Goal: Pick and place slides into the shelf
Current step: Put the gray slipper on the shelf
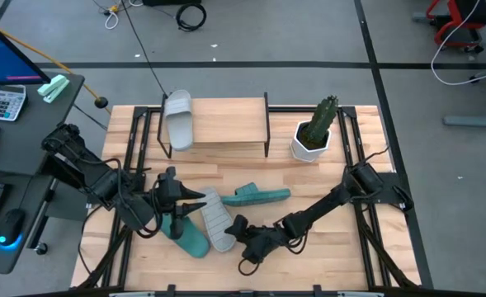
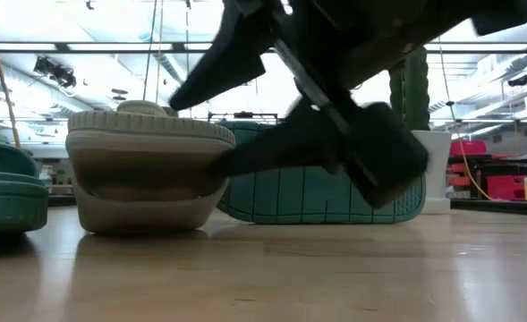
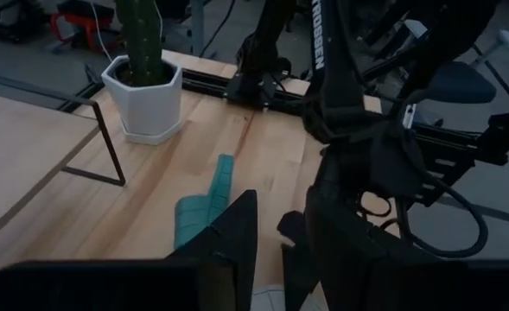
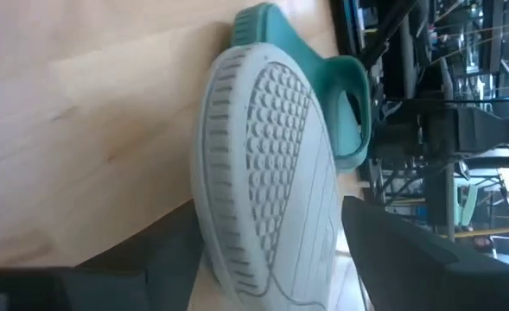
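A pale grey slide lies sole up on the table's near middle, its side against a teal slide. A second teal slide stands on its edge just beyond. Another grey slide rests on the left end of the shelf. My left gripper is high above the sole-up slide's far end, its fingers nearly together. My right gripper is open at its near end, one finger on each side of the sole. My left gripper comes level from the table's left high above the far end of the sole-up grey slide. A sliver of pale rubber shows between its fingers. The gripper holds nothing. The slide stays down on the table.
A cactus in a white pot stands right of the shelf. The right arm crosses close in front of my left gripper. Bare tabletop lies toward the near right. A keyboard, a calculator and a mouse sit on a side desk to the left.
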`<act>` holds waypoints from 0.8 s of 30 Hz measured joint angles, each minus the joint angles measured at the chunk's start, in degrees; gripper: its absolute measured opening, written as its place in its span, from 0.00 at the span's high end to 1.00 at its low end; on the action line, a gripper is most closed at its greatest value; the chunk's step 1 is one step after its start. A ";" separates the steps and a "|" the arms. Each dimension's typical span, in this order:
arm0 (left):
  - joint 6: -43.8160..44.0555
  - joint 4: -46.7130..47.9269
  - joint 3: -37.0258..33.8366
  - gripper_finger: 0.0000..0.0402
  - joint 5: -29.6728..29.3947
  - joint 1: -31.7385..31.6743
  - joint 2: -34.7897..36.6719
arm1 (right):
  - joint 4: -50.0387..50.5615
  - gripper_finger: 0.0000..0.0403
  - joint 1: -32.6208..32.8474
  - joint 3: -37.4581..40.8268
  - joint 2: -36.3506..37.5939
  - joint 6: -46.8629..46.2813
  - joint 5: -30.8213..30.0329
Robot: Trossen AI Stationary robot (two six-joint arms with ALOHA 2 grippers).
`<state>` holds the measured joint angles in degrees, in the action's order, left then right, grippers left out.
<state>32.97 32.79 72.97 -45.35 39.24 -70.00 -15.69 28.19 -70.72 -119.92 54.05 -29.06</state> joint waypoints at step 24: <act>-3.23 -2.49 0.02 0.79 -1.11 0.00 0.00 | 23.36 0.93 -1.47 -20.49 1.34 -13.86 3.92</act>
<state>29.74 30.30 72.99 -46.46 39.24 -70.00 7.67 26.72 -91.21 -118.58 40.19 -25.14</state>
